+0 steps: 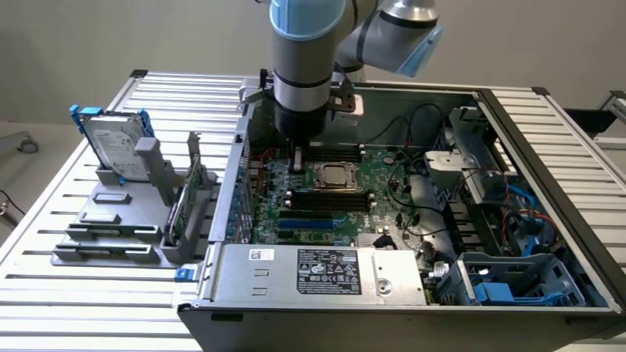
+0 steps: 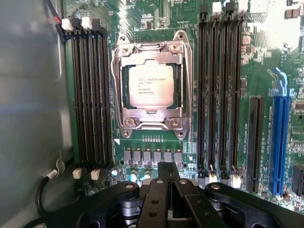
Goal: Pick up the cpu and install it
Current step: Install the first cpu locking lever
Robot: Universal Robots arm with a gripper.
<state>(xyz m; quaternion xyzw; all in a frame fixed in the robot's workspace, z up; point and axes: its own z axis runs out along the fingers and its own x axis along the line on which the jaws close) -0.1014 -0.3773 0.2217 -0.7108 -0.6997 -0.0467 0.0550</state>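
Note:
The cpu (image 1: 336, 174) lies flat in its metal-rimmed socket (image 1: 336, 165) on the green motherboard inside the open computer case. In the wrist view the cpu (image 2: 151, 85) shows its pale metal top with printed text, framed by the socket (image 2: 183, 71). My gripper (image 1: 296, 160) hangs over the board just to the exterior view's left of the socket, between the two banks of memory slots. Its black fingers (image 2: 167, 173) are pressed together with nothing between them, and they stand apart from the cpu. My gripper (image 2: 166, 167) is shut.
Black memory slots (image 2: 90, 95) flank the socket on both sides, with a blue expansion slot (image 2: 279, 142) beyond. A silver hard drive with blue brackets (image 1: 113, 143) stands on a grey rack (image 1: 108, 235) outside the case. The power supply (image 1: 323, 271) and cables (image 1: 421, 198) crowd the case.

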